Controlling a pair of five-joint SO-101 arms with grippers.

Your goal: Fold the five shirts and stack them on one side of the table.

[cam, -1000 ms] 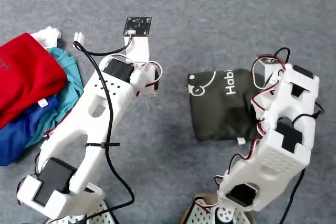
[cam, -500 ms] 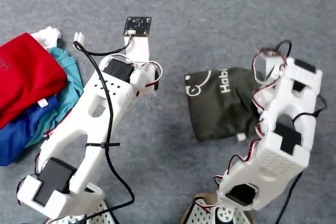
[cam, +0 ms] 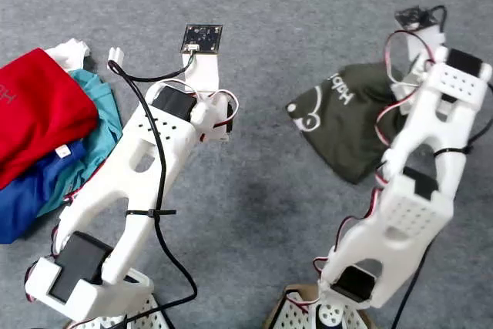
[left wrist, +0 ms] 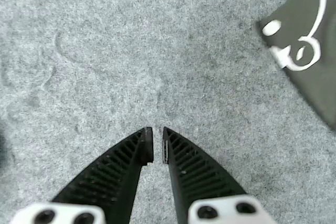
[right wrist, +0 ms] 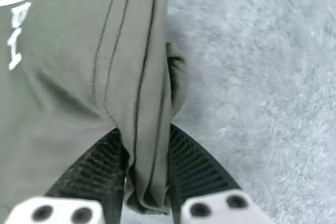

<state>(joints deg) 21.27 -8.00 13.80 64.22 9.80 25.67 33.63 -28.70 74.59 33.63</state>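
At the left edge of the grey felt table [cam: 308, 28], high view, lies a loose pile of shirts: a folded red shirt [cam: 35, 109] on top, a teal shirt [cam: 96, 113] and a blue shirt [cam: 31, 190] beneath it, and a bit of white cloth [cam: 73, 52] showing at the far side. Just right of the pile, the left arm [cam: 146, 159] stretches out over bare felt. Its wrist view shows the left gripper [left wrist: 157, 142] with jaws drawn almost together, a thin slit between the tips, gripping nothing. Right of centre lies a dark olive shirt [cam: 347, 125] bearing white print, set at an angle; its printed corner [left wrist: 310, 51] rests on the felt, well apart from the left gripper. At the far right, the right arm [cam: 424, 167] stands over the shirt's right side, and the right gripper [right wrist: 144, 150] pinches a folded edge of the olive cloth [right wrist: 63, 77] between its jaws.
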